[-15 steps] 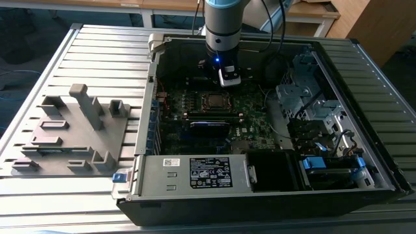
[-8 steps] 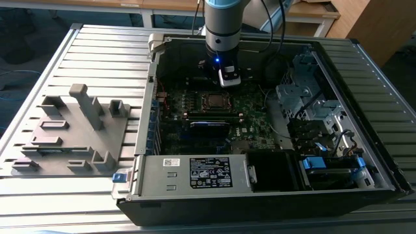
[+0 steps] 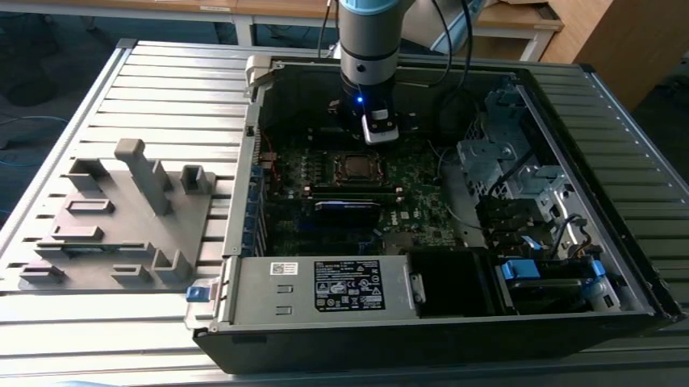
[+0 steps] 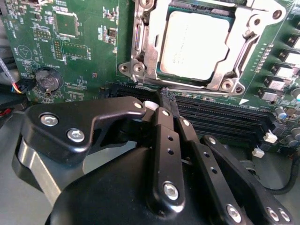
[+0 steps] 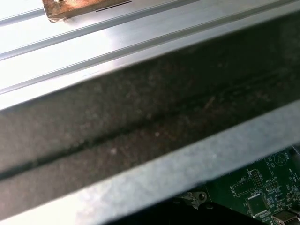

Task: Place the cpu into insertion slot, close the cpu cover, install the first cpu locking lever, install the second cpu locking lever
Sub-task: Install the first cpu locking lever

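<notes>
In the second wrist view the cpu (image 4: pixel 197 44) shows a pale silvery-grey face, framed by the bright silver cpu cover (image 4: pixel 150 51), across the upper middle of the frame. Around them the motherboard (image 4: pixel 89 51) is deep green, speckled with tiny white print and silver solder dots. The gripper (image 4: pixel 161 101) is matte black with shiny steel screw heads, filling the lower half. In the exterior view, the fixture block (image 3: pixel 119 218) at the left is plain grey, the table (image 3: pixel 161 89) is ribbed light silver, and a white-and-black label (image 3: pixel 350 285) sits low in the black computer case (image 3: pixel 431 339)
</notes>
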### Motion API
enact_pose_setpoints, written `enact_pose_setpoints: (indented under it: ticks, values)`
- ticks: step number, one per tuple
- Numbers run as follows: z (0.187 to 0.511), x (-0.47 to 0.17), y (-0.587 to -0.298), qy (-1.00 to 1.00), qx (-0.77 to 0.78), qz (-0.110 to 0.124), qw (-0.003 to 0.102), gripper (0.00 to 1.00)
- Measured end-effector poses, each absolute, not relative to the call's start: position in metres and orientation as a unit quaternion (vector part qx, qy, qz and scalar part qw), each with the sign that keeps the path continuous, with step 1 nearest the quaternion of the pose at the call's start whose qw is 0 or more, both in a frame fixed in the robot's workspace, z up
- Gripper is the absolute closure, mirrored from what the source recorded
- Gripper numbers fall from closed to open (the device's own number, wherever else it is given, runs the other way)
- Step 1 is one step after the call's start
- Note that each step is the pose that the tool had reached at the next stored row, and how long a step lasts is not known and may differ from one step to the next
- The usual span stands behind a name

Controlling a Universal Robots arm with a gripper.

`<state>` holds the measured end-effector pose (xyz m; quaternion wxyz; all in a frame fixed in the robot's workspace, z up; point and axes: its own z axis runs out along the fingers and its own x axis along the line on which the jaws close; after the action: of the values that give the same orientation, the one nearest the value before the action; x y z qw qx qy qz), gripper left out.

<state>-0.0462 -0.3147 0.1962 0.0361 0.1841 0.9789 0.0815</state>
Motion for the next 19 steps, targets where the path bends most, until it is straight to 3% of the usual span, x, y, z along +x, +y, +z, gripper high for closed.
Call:
enact_pose_setpoints:
  ticks: [19]
  values:
    - [0.1957,-0.0462,-0.3147,0.979,0.185,0.079,0.037,0.89]
